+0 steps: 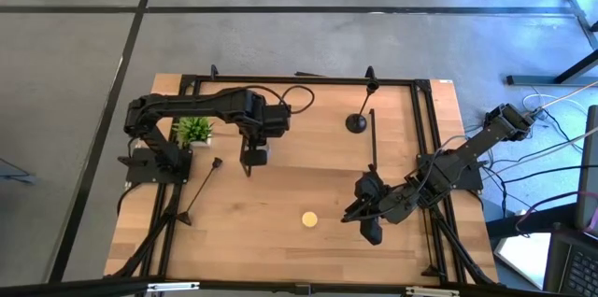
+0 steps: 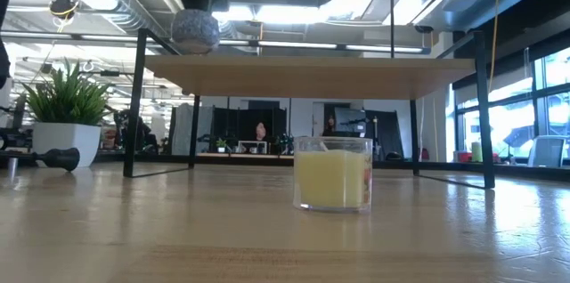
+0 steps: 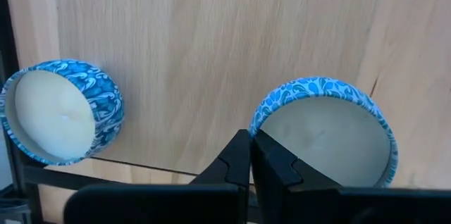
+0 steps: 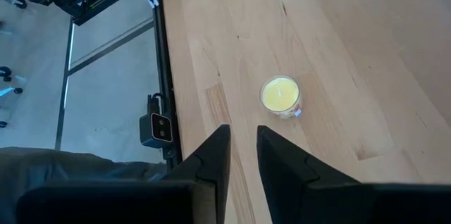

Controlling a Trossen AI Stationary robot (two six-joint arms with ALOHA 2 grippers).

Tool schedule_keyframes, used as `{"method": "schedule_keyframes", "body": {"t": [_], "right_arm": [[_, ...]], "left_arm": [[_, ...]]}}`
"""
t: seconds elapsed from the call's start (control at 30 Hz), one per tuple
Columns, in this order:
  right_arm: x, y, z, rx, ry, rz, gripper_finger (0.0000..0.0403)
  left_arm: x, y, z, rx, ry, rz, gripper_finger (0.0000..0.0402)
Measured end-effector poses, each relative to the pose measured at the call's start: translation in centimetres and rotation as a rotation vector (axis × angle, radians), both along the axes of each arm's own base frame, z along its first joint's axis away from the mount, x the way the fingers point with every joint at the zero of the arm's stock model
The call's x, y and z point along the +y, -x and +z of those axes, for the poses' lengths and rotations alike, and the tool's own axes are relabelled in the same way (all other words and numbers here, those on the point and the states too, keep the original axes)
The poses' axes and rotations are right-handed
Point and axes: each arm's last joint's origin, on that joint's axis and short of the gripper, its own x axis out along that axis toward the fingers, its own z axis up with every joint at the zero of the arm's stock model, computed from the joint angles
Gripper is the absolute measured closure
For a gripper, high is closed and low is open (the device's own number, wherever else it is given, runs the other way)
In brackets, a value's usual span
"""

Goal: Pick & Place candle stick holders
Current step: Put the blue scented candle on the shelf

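1. the table (image 1: 280,194) is pale wood inside a black frame, standing on a grey floor crossed by dark lines.
2. in the low view a wooden shelf (image 2: 307,76) on black legs spans the table, and behind it lies a bright room with ceiling lights, ducts and windows.
3. a potted plant (image 1: 194,130) sits near the left arm's base; a yellow candle (image 1: 309,219) in a glass stands on the front part of the table.
4. one candlestick (image 1: 200,188) lies flat on the table's left side, its base towards the front edge.
5. a second candlestick (image 1: 358,121) stands at the back centre, seen from above as a round base.
6. the shelf's right leg frame shows as a thin dark line running from the back towards the right gripper.
7. the left gripper (image 1: 249,158) hangs over the table just right of the plant, fingers pressed together and holding nothing; its wrist view shows two blue patterned candles (image 3: 62,111) below.
8. the right gripper (image 1: 357,211) reaches over the front right, just right of the yellow candle; its fingers (image 4: 211,155) stand slightly apart with nothing visible between them.
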Motion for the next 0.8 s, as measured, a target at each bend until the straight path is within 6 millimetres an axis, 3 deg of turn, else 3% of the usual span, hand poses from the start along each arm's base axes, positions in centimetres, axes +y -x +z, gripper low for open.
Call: {"method": "schedule_keyframes", "body": {"t": [0.43, 0.8], "right_arm": [[0.0, 0.0, 0.0, -0.003, -0.004, -0.001, 0.0330], [0.0, 0.0, 0.1, -0.007, -0.005, -0.005, 0.0330]], "left_arm": [[0.1, -0.1, 0.0, -0.001, -0.039, -0.013, 0.0400], [-0.4, 0.2, -1.9, 0.043, -0.023, -0.014, 0.0400]]}}
